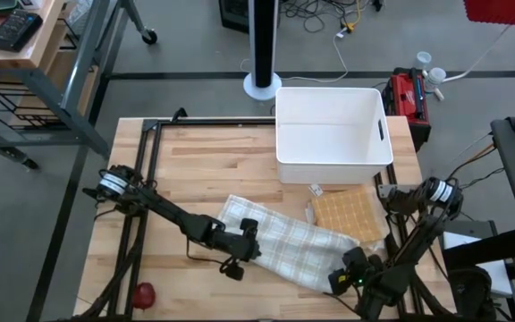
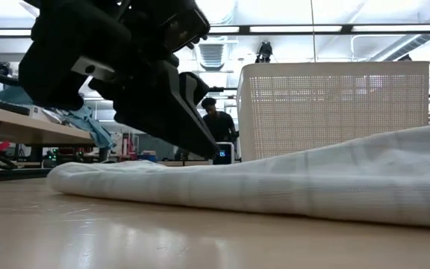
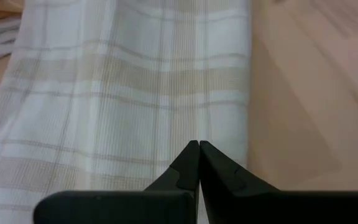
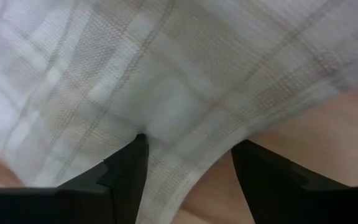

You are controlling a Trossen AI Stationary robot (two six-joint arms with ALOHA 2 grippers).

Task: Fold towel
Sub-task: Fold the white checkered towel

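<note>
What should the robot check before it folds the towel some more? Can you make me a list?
1. Right tool open, ready to grab: ok.
2. Towel edge between the right tool's fingers: ok, the cloth lies in the gap.
3. Left tool open for its own grab: not ok, it is shut, above the towel.
4. Towel lying flat: not ok, it bunches up on one side in the low view.
5. White bin clear of the towel: ok.
6. Tan cloth clear of the towel: not ok, the towel touches it.
</note>
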